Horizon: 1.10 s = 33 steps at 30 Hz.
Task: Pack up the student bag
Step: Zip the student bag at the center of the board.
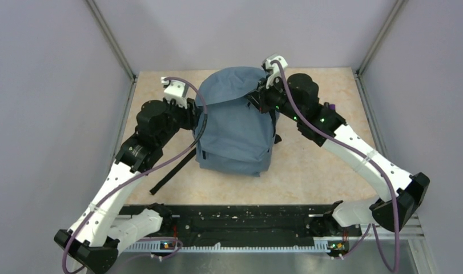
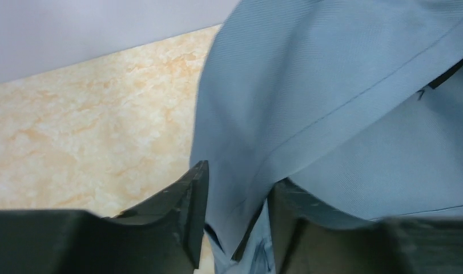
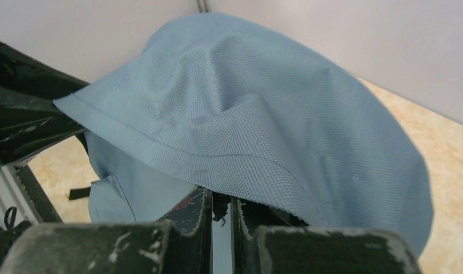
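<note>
The soft dusty-blue cloth student bag (image 1: 236,134) stands upright on the marbled table (image 1: 314,171). A fold of its side is seen loose between the parted jaws of the left gripper (image 2: 240,188). Farther back, the top flap (image 1: 232,84) is propped on the clenched right gripper (image 3: 220,200). If it is bumped, the flap could be dropped and the opening covered.

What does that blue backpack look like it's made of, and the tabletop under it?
Backpack: matte woven fabric, likely a synthetic canvas; fine weave grain, stitched seams and soft folds show. Tabletop: hard, smooth, beige marbled pattern, perhaps printed laminate rather than stone; the look leaves that open.
</note>
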Each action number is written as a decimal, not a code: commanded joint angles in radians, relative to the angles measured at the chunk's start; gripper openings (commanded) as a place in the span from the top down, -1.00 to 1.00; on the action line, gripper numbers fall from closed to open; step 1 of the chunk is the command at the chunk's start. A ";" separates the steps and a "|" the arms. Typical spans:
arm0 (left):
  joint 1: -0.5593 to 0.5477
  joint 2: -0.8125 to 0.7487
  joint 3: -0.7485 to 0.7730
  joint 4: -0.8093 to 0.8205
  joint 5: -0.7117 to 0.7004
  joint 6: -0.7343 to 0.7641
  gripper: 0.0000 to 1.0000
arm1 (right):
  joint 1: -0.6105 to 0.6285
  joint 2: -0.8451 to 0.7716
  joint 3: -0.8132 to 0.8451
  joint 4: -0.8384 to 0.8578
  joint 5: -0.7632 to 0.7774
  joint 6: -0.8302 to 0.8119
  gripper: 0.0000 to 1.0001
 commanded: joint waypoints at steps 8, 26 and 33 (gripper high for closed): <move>-0.139 -0.026 0.049 0.195 0.218 0.397 -0.46 | -0.090 -0.089 0.039 -0.002 -0.088 0.010 1.00; -0.277 0.340 0.316 0.145 -0.006 0.674 0.09 | -0.090 -0.098 0.053 -0.037 -0.160 0.014 1.00; -0.273 0.379 0.391 0.190 -0.314 0.663 1.00 | -0.095 -0.118 0.133 -0.118 -0.113 0.025 1.00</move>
